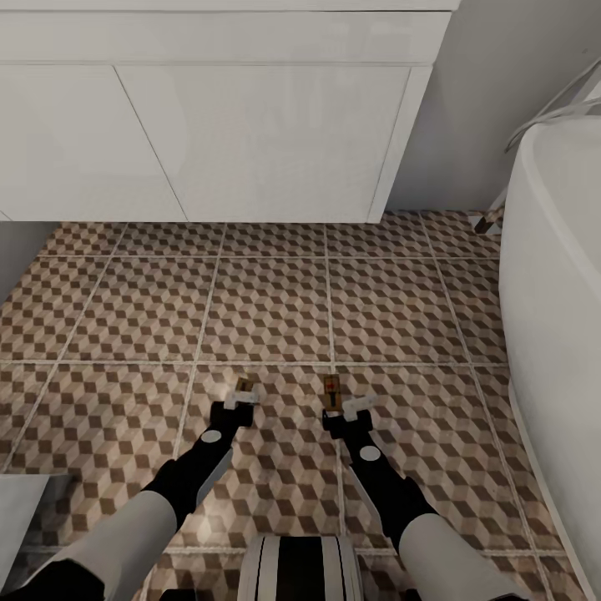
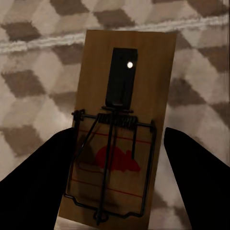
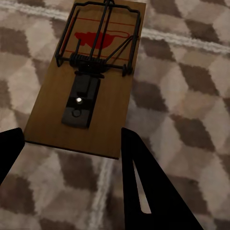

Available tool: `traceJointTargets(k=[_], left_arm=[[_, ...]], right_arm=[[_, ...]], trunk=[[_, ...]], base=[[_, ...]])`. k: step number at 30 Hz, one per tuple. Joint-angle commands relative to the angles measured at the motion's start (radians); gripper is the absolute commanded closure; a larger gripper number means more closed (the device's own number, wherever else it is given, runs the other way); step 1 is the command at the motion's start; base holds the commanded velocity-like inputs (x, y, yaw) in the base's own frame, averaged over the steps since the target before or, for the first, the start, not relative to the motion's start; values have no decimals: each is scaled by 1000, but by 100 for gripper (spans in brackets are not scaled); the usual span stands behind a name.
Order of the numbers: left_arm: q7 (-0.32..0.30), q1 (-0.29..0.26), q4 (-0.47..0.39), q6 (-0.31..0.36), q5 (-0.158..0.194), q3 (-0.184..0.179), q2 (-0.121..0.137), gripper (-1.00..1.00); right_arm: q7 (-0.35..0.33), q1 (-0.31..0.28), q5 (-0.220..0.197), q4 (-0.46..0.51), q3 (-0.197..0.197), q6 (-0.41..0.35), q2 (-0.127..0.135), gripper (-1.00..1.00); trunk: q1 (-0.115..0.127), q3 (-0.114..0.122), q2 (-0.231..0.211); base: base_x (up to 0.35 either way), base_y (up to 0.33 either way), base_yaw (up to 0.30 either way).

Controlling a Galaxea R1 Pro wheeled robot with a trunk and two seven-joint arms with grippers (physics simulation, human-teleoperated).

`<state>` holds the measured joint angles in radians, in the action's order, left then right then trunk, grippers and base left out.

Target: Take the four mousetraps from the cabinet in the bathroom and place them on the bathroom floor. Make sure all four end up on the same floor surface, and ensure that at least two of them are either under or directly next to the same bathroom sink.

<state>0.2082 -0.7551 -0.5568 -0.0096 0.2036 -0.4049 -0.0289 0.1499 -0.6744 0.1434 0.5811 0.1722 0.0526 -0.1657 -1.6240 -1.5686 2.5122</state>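
Two mousetraps lie flat on the cube-patterned bathroom floor [image 1: 125, 309], a short way in front of the white vanity [image 1: 250, 133] that carries the bathroom sink [image 1: 225, 33]. The left mousetrap [image 1: 244, 385] [image 2: 120, 129] sits between the fingers of my left gripper [image 1: 239, 401] [image 2: 120, 158], and floor shows between it and one finger [image 2: 191, 172]. My right gripper [image 1: 346, 411] [image 3: 72, 153] is open, its fingers spread just behind the near end of the right mousetrap [image 1: 332, 388] [image 3: 91, 76]. The cabinet is out of view.
A white bathtub [image 1: 559, 292] curves along the right side, with a chrome pipe [image 1: 542, 117] above its rim. A grey wall [image 1: 492, 100] runs between vanity and tub. A pale object [image 1: 25, 501] sits at lower left. My base [image 1: 300, 568] is below.
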Motion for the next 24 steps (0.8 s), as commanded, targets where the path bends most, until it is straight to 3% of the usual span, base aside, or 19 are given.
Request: traceJointTargets(k=[1,10,19,24], left_arm=[[9,-1,2,-1,10,-10,1,100],[12,0,-14,-4,10,-2,29,100],[13,0,-228,4,9,8,46,100],[14,0,-267,10,9,18,30,100]], right_arm=[[5,0,5,-1,3,1,0,100],[5,-1,6,-10,3,1,1,100],[5,-1,7,-10,3,1,2,100],[5,-1,7,-10,3,2,2,100]], trunk=[[0,0,0],[0,0,0],[0,0,0],[0,0,0]], base=[[0,0,0],[0,0,0],[0,0,0],[0,0,0]])
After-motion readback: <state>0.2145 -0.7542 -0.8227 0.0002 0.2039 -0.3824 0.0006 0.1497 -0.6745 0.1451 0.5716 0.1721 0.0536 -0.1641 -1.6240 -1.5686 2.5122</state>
